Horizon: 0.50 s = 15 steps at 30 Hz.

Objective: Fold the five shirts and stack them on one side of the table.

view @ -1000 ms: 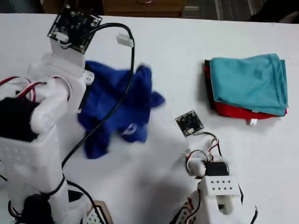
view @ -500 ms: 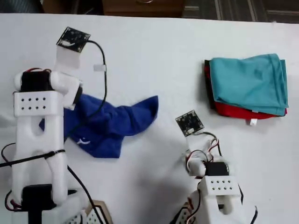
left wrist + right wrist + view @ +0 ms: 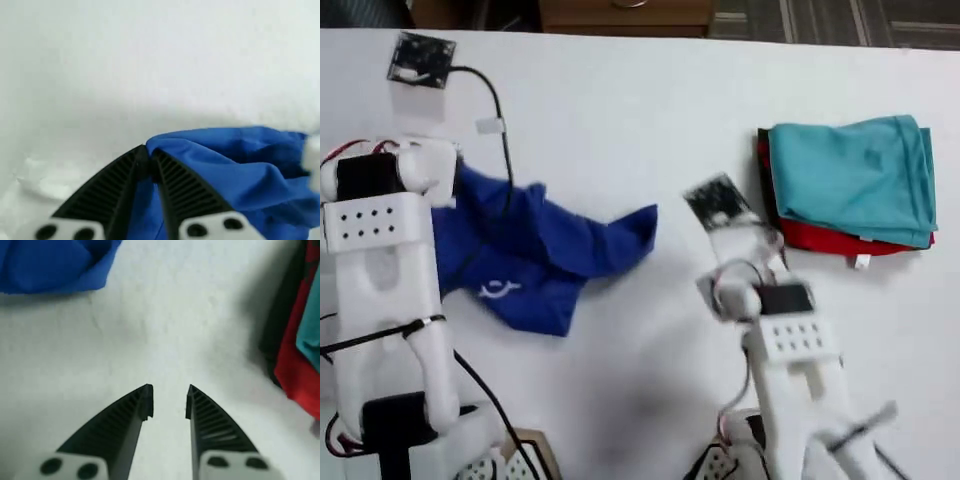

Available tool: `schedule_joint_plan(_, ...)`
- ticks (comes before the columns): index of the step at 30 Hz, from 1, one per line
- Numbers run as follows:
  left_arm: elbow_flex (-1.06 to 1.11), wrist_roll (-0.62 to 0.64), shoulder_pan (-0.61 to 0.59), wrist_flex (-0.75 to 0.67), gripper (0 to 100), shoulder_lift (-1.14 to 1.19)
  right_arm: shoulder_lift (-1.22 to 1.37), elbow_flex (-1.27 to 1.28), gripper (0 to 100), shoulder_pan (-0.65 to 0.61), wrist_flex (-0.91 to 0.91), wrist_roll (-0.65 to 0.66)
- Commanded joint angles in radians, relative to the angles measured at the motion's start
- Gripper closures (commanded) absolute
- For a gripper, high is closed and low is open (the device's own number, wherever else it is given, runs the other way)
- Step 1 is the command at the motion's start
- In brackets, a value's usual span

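On the left half of the white table (image 3: 640, 100), a blue shirt (image 3: 535, 255), rumpled and unfolded, with one pointed flap stretching toward the table's middle and a small pale mark on the near part. Held at its left side by the left gripper (image 3: 150, 157), jaws pressed together on a raised fold of the blue cloth, just above the tabletop. From above, partly covered along that same side by the white left arm (image 3: 380, 260), laid out along the table's left edge, wrist camera board poking out beyond the shirt toward the far side. Over on the right side of the table, a tidy stack of folded garments: teal shirt (image 3: 855, 175) on top, red shirt (image 3: 825, 238) under it and showing along the near edge, a thin dark layer (image 3: 761, 170) peeking out at the stack's left side, too little of it showing to tell more. At the red shirt's near edge, a small white tag (image 3: 861, 262) sticking out onto the table. Between the blue shirt and the stack, apart from the first and near the second, the right arm (image 3: 785, 340), reaching up from the near edge. Down at its tip, the right gripper (image 3: 169, 400), parted a little and holding nothing, black ribbed fingers (image 3: 125, 425) hanging over bare tabletop. To one side of those tips, a corner of the blue cloth; to the other, the red, teal and dark edges of the stack; neither touched.
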Motion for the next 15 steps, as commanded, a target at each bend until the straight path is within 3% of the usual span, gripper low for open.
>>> schedule_joint_plan(1,-0.019,0.018,-0.009,-0.127,97,-0.005,0.173,-0.173,87.8,-0.094,0.019,-0.006)
schedule_joint_plan(7,-0.028,0.014,-0.005,-0.256,97,0.038,0.364,-0.331,87.8,-0.272,0.004,-0.006)
schedule_joint_plan(11,-0.025,-0.023,-0.012,-0.250,84,0.129,0.526,-0.457,86.2,-0.297,-0.041,-0.071)
schedule_joint_plan(15,-0.030,-0.034,-0.051,-0.236,75,0.186,0.716,-0.623,75.4,-0.320,-0.013,-0.150)
